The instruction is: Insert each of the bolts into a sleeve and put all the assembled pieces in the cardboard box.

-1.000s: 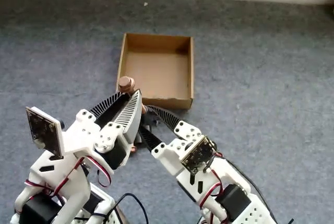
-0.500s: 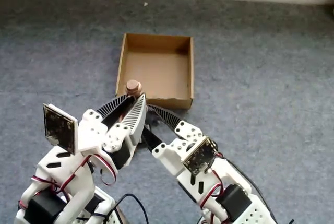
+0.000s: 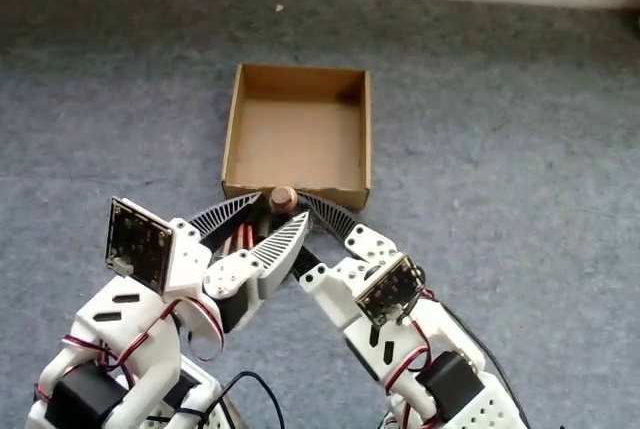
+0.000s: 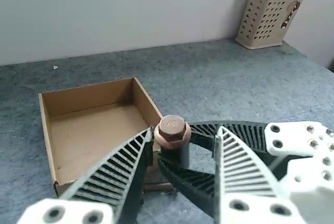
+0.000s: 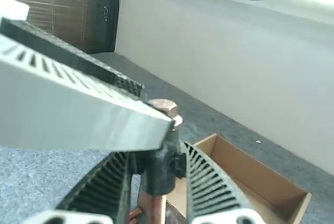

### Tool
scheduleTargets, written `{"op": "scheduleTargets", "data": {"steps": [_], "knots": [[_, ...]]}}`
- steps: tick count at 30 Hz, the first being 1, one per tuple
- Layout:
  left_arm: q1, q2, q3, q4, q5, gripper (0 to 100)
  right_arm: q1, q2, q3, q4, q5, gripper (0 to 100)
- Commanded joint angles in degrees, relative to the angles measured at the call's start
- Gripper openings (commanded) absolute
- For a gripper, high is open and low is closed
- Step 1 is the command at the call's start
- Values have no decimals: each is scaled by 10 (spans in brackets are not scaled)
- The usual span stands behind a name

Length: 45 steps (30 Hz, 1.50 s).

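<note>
A copper bolt (image 3: 283,198) stands upright with its hex head (image 4: 172,129) on top of a dark sleeve (image 4: 176,155), just in front of the cardboard box (image 3: 232,129). My right gripper (image 5: 159,153) is shut on the sleeve (image 5: 159,174), and the bolt's shaft pokes out below it. My left gripper (image 4: 183,131) is open around the bolt head. One of its fingertips (image 4: 147,135) touches the head and the other stands well apart. The box (image 4: 48,130) holds nothing.
Copper pieces (image 3: 242,239) lie on the grey carpet under the left fingers, and another (image 4: 156,186) lies against the box's front wall. A beige holder of sticks (image 4: 270,10) stands far back. Open carpet surrounds the box.
The left gripper carried the bolt to the right and down onto the sleeve held by the right gripper. Its fingers have spread off the bolt head.
</note>
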Motion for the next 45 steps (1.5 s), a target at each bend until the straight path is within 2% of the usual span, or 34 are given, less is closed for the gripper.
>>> {"op": "scheduleTargets", "data": {"steps": [1,5,8,13,19,25,29,37,43,45], "knots": [[-48,2,-40,33,-43,207,48,-6,-11,11,-19,5],[-149,2,-36,70,-139,206,113,-5,-11,43,-47,5],[-212,2,-7,80,-146,168,134,-5,-11,72,-45,5],[-296,2,79,77,-149,37,152,17,-16,80,-44,5],[-347,2,181,57,-146,6,166,244,-127,39,-43,5],[-413,2,274,-47,-145,6,166,517,-277,-26,-44,5],[-432,2,302,-89,-145,6,166,656,-336,-114,-44,5],[-434,2,304,-93,-145,6,169,859,-387,-259,-44,5],[-434,2,304,-93,-145,6,192,960,-424,-279,-46,9],[-434,2,304,-94,-145,6,196,982,-428,-279,-47,42]]}}
